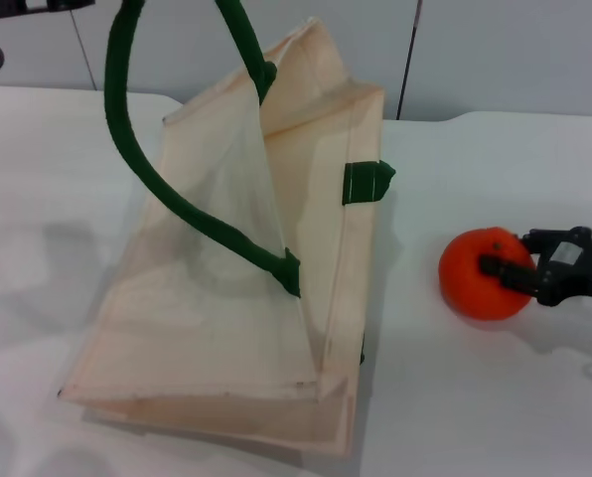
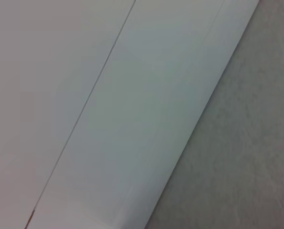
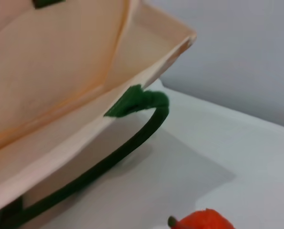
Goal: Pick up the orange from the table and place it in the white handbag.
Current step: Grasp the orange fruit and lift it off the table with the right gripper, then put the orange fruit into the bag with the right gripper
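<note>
One gripper, the right gripper (image 1: 510, 276), is pinching the orange (image 1: 483, 273) on the table (image 1: 455, 397), ready for lifting. The white handbag (image 1: 236, 298) is lying just beside it (one handle (image 1: 127, 129) is being raised, probably for keeping the mouth open). The left gripper is mostly out of sight, just showing at the head view's top left corner.

Right hand (image 1: 519, 273) cut off by the head view's right edge beside the orange (image 1: 485, 273); far finger hidden behind the fruit. Green handles (image 1: 127, 129) of the white handbag (image 1: 226, 298) cropped at the top edge. Only the orange's top (image 3: 202, 221) visible in the right wrist view. Left hand just visible at the head view's top left corner.
</note>
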Motion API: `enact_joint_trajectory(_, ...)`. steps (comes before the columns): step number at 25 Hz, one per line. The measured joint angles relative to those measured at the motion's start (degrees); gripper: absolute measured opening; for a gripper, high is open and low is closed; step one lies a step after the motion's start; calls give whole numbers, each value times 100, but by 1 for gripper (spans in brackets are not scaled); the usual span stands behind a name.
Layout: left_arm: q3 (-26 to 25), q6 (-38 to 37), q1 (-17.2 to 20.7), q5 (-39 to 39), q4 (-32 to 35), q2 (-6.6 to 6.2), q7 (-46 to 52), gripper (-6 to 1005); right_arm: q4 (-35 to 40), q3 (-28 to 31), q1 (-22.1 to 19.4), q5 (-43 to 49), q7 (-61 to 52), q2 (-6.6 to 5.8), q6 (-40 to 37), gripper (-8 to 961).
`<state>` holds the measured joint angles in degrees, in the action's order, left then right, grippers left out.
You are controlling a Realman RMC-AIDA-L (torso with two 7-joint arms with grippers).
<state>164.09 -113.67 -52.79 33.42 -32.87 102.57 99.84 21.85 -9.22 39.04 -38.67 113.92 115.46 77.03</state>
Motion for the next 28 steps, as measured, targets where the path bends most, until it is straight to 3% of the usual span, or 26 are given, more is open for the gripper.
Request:
enact_joint_trajectory(10, 0, 3, 6, -11, 0, -1, 0, 137, 250, 1163, -88, -6, 115, -95, 902, 369)
enact_joint_trajectory(15, 0, 3, -6, -16, 0, 6, 0, 136, 226, 1494, 92, -14, 341, -138, 1491, 331)
enact_joint_trajectory(19, 0, 3, -63, -32, 6, 28, 0, 136, 78, 1259, 395, 15, 380, -54, 1516, 308)
enact_joint_trajectory(22, 0, 3, -100, -35, 8, 31, 0, 136, -189, 750, 701, 49, 447, 6, 1474, 286)
enact_joint_trajectory(28, 0, 3, -177, -38, 18, 35, 0, 136, -603, 171, 1165, 52, 496, 18, 1270, 232)
